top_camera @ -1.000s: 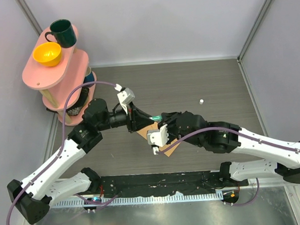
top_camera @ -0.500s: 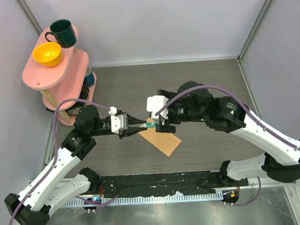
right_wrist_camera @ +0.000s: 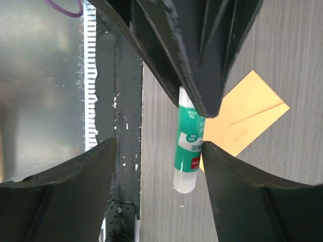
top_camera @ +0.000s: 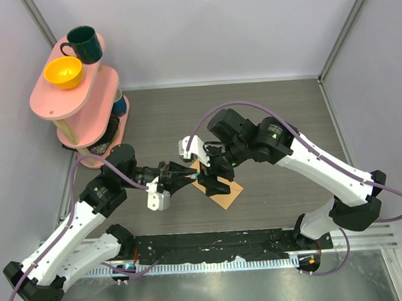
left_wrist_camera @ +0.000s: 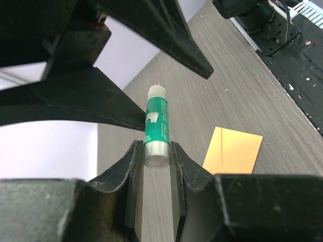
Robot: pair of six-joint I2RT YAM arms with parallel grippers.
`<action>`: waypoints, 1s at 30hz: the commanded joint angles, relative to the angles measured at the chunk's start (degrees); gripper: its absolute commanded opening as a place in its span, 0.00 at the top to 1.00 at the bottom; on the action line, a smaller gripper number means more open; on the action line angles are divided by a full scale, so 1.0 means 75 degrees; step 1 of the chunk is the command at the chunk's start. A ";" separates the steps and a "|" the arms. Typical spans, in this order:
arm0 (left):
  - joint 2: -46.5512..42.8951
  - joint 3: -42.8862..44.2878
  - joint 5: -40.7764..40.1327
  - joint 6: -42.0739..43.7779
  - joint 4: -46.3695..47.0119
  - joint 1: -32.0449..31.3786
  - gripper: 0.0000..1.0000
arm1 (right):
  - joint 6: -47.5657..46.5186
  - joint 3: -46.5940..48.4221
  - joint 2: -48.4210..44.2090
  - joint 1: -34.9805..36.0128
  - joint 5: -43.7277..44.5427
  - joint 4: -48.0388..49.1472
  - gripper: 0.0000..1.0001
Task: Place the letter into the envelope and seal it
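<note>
Both pincers meet over the middle of the table [top_camera: 286, 107]: the left pincer [left_wrist_camera: 154, 151] is clamped on the grey base of a green-and-white glue stick [left_wrist_camera: 157, 126], and the right pincer [right_wrist_camera: 159, 143] stands wide, its fingers on either side of the stick's pale end without touching it. The envelope [top_camera: 224, 191] lies flat on the wood just below them, toward 5 o'clock from the stick. The letter is not in sight, and whether it is inside the envelope cannot be told. The step looks like taking hold of the stick's far end, either to pull off a cap or to take it over. To do it well, the right fingers should close squarely across the pale end, in line with the stick, while the left grip stays firm so that the tube does not twist or drop. The two sets of fingers are crowded, so a clash is the main risk. A pink stand [top_camera: 52, 97] at 10 o'clock carries a green mug [top_camera: 84, 43] and a yellow bowl [top_camera: 63, 72], and a white speck [top_camera: 270, 135] at 1 o'clock is now hidden by the right arm, all well apart.
</note>
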 commanded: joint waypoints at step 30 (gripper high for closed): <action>-0.0181 0.0407 -0.1062 -0.5027 0.1890 -0.0522 1.00 | -0.0246 0.0408 -0.0003 -0.0155 0.0291 0.0465 0.99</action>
